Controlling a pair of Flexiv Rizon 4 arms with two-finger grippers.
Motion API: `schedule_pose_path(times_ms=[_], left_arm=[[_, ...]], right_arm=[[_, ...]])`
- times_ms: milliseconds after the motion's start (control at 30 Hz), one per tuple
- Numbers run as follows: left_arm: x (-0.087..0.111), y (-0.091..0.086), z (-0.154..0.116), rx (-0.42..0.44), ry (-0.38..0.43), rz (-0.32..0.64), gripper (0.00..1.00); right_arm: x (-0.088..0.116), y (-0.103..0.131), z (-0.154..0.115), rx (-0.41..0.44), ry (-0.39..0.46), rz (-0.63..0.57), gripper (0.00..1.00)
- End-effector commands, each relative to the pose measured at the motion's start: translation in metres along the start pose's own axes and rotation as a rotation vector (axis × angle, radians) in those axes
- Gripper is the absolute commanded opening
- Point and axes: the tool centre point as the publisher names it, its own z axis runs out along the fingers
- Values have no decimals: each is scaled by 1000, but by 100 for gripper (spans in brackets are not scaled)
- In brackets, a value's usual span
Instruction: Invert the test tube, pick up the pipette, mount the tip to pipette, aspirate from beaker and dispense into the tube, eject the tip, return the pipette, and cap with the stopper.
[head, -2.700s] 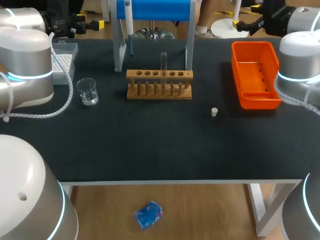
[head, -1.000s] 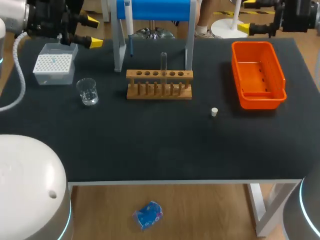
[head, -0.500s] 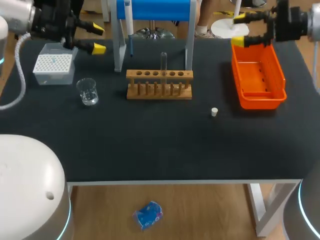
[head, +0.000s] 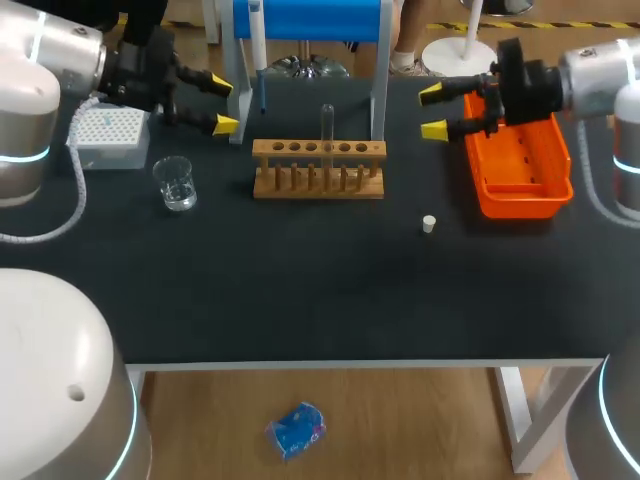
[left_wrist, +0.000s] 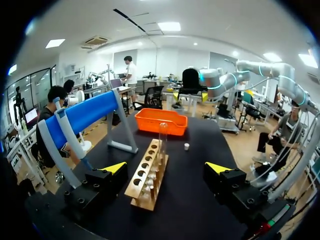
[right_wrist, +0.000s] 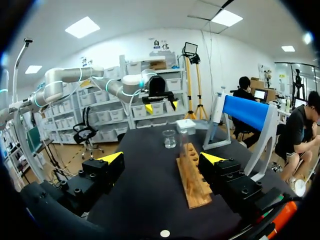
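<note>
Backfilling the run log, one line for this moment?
left jaws: open, empty | right jaws: open, empty | test tube: standing in rack | stopper: on table | pipette: on stand

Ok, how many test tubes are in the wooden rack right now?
1. One clear test tube stands upside down near the middle of the wooden rack; its other holes look empty, though clear glass is easy to miss.

From here I can read no text, label, number or sign on anything on the table (head: 300, 290).
</note>
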Motion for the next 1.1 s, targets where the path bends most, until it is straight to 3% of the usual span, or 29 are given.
schedule_pose_path(times_ms=[33,300,667,867,1100], left_arm=[[1,0,1,-1,-2,0,100],[1,0,1,-1,-2,0,100],[1,0,1,-1,-2,0,100],[1,0,1,-1,-2,0,100],[1,0,1,-1,-2,0,100]], right_arm=[[-12,1,1,5,48,1,100],[-12,1,1,5,48,1,100],[-26,-11,53,-50,82,-94,100],[-40,-20,78,-153,95,-114,100],[-40,-20,78,-153,95,-114,100]])
